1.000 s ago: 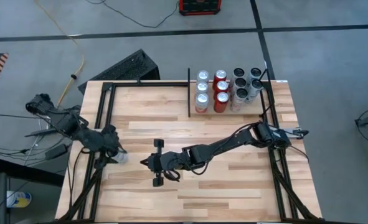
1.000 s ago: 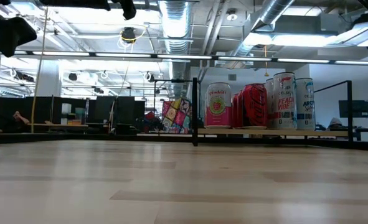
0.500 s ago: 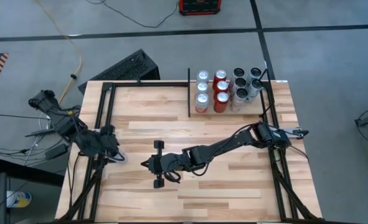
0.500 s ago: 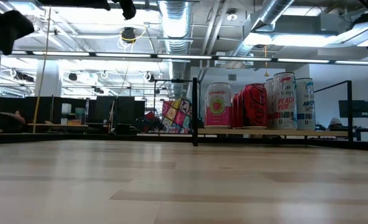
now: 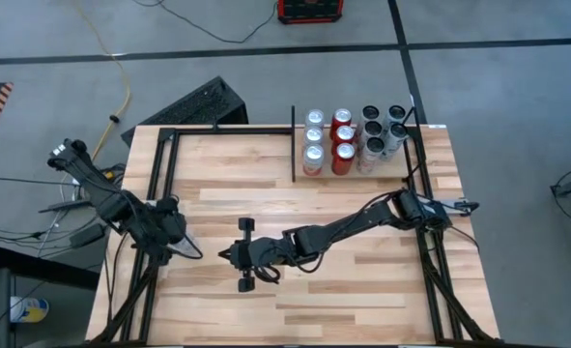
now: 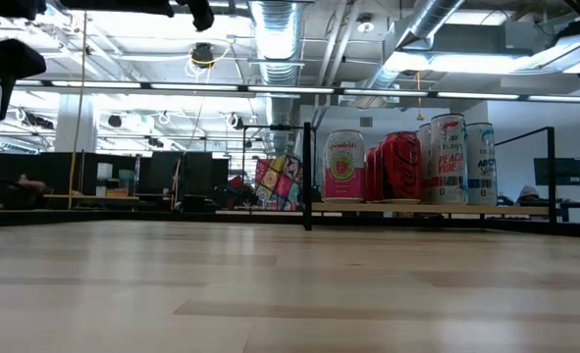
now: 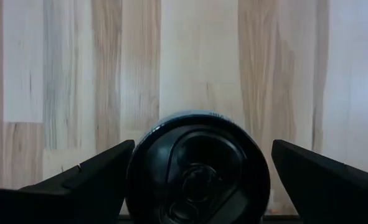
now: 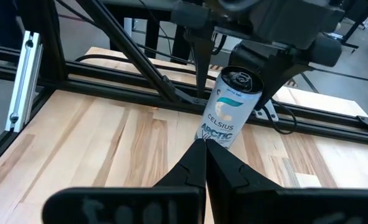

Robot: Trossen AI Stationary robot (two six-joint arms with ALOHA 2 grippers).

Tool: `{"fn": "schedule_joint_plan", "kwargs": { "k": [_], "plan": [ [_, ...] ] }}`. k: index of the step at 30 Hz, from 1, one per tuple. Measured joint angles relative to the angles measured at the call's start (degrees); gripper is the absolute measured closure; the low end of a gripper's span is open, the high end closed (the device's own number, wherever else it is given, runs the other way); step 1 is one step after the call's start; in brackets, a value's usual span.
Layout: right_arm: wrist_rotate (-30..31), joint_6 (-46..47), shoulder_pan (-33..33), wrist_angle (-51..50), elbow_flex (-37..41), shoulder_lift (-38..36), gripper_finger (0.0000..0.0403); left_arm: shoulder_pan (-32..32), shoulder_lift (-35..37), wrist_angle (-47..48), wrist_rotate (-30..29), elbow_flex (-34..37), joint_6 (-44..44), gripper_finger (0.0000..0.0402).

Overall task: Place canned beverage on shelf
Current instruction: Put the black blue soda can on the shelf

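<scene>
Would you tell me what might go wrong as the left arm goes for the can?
1. The left pincer straddles the can with open fingers; an off-centre close might tip it against the nearby black rail.
2. The right pincer, shut, lies mid-table, so a carry might clip that arm.
3. The shelved cans stand packed; a new one could knock them.

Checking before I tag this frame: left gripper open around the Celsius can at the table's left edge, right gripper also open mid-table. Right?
One thing is off: the right gripper is shut, its fingers pressed together in the right wrist view. The rest holds: the left gripper is open with the can between its fingers, at the table's left edge.
</scene>
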State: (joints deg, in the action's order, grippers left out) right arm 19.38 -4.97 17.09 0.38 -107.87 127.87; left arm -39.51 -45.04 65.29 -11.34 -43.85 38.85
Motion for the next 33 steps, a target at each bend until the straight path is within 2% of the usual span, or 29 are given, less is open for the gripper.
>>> {"fn": "schedule_joint_plan", "kwargs": {
  "k": [9, 12, 17, 24, 28, 33],
  "plan": [
    [-0.01, -0.03, 0.02, -1.56, -0.05, 0.0, 0.0376, 0.0, -1.06, 0.67, -0.62, 0.06, 1.03, 0.0047],
    [0.0, -0.02, 0.02, -4.11, -0.07, 0.01, 0.0376, -0.02, -1.06, 1.58, -0.47, 0.06, 1.57, 0.0075],
    [0.01, 0.33, 0.41, -9.44, -0.07, -1.82, 0.0376, -0.01, -1.06, 1.28, -0.96, 0.06, 1.36, 0.0159],
    [-0.13, 0.73, 1.35, -23.47, 0.67, -8.49, 0.0376, 0.33, -1.11, -1.1, -2.89, 0.17, -2.45, 0.0165],
    [-0.1, 2.66, 1.31, -23.08, 8.04, -14.96, 0.0376, 2.92, -1.39, -6.74, -2.94, -0.38, -8.69, 0.0165],
    [0.71, 7.04, 1.26, -14.26, 23.91, -24.87, 0.0376, 8.47, -3.35, -9.78, -2.85, -3.9, -18.13, 0.0165]
  ]
}}
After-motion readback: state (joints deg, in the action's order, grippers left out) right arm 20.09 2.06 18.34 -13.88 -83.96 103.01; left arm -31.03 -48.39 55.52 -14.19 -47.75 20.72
